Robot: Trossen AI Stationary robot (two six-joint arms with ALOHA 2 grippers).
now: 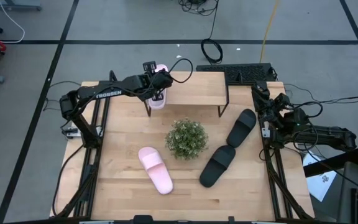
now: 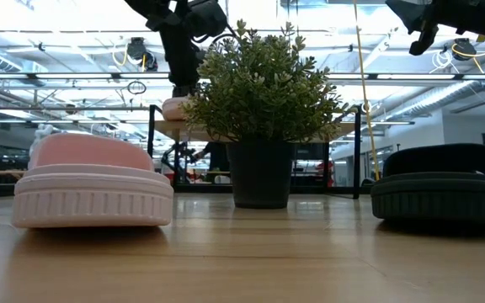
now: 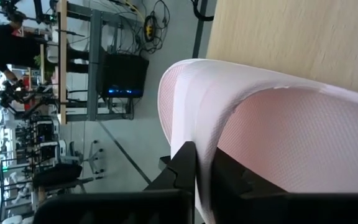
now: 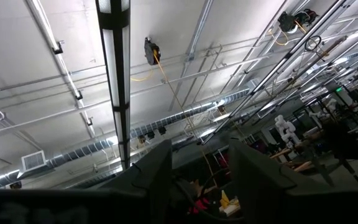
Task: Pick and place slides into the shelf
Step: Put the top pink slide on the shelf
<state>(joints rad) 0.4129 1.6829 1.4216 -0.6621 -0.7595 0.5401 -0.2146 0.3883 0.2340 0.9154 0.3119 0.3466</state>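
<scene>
Altogether one shelf (image 1: 194,87) stands behind the potted plant (image 1: 186,138). Two black slides (image 1: 218,165) (image 1: 242,126) lie right of the plant, one pink slide (image 1: 155,169) to its front-left. The left gripper (image 1: 155,87) clasps the second pink slide (image 1: 159,79) (at the shelf's left end). The right gripper (image 4: 199,163), parted, is held aloft right of the shelf.

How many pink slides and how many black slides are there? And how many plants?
Pink slides: 2, one on the table and one held by the left gripper at the shelf end.
Black slides: 2.
Plants: 1.
Total: 5 things.
</scene>
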